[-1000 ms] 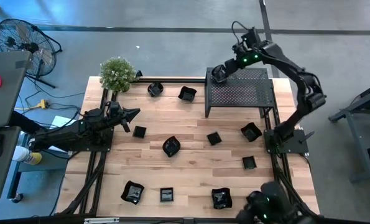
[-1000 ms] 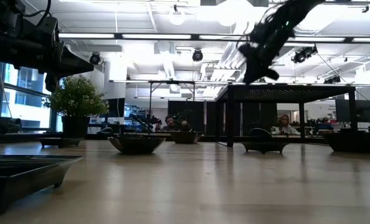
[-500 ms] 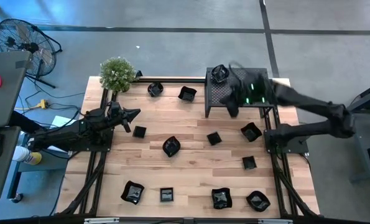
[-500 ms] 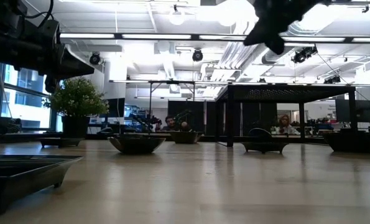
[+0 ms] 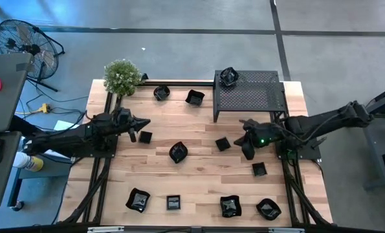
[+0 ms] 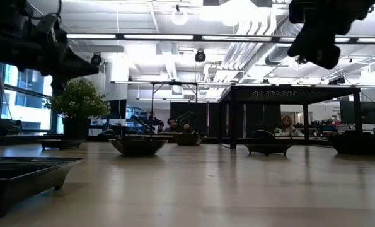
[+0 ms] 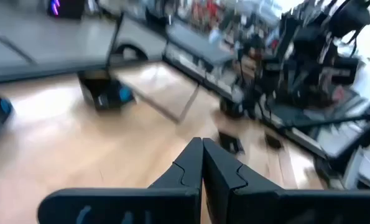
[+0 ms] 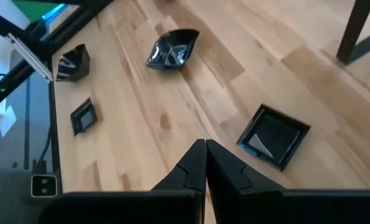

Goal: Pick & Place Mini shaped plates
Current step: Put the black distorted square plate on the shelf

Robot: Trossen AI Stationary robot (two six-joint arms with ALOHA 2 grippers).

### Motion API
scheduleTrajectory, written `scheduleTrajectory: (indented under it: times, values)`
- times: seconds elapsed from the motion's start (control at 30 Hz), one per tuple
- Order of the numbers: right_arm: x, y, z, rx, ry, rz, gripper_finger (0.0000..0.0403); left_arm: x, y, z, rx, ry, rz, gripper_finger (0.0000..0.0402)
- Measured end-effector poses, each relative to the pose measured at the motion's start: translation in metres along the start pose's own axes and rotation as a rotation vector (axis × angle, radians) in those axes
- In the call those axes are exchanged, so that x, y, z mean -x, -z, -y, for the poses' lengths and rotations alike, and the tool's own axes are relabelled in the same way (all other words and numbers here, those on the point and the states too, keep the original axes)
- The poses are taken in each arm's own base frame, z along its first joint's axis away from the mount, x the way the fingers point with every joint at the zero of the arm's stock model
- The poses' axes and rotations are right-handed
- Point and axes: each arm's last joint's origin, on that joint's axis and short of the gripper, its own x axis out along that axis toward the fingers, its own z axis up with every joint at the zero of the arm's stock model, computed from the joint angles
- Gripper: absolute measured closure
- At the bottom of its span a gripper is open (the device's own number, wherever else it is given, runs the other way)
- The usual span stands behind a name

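Several glossy black mini plates lie scattered on the wooden table (image 5: 198, 126): a square one (image 5: 222, 143) (image 8: 273, 135), a wavy one (image 5: 178, 152) (image 8: 172, 48), another square one (image 5: 259, 169), and more along the near edge (image 5: 230, 206) and the far edge (image 5: 194, 97). One plate (image 5: 228, 76) rests on the far left corner of the perforated stand (image 5: 250, 96). My right gripper (image 5: 244, 139) (image 8: 204, 146) hovers shut above the table, just right of the square plate. My left gripper (image 5: 145, 122) (image 7: 202, 149) is shut, raised over the table's left side next to a small plate (image 5: 145, 136).
A small green plant (image 5: 121, 76) stands at the far left corner. The black stand takes up the far right part of the table. A plate (image 5: 261, 136) lies partly under my right arm. Bare wood shows between the plates in the middle (image 5: 198, 168).
My right gripper has left the far left corner of the stand, where a plate now sits alone. It has swung toward the near edge and come down over the table's right middle. My left gripper has edged slightly toward the table's right.
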Motion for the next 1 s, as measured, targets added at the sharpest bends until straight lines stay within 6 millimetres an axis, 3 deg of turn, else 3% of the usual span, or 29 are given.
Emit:
scheduleTrajectory:
  times: [0.37,0.6,0.77,1.0]
  values:
    - [-0.003,0.002,-0.001,0.023,0.062,0.043,0.0401,-0.034,-0.016,0.017,-0.027,-0.013,-0.321,0.0401]
    - [-0.003,0.002,0.000,0.060,0.068,0.047,0.0396,-0.054,-0.023,0.038,-0.161,0.156,-0.582,0.0401]
    - [-0.003,0.002,0.000,0.086,0.068,0.043,0.0401,-0.050,-0.020,0.067,-0.234,0.354,-0.806,0.0401]
    - [-0.003,0.002,0.000,0.105,0.067,0.038,0.0396,-0.032,0.014,0.110,-0.270,0.435,-1.058,0.0371]
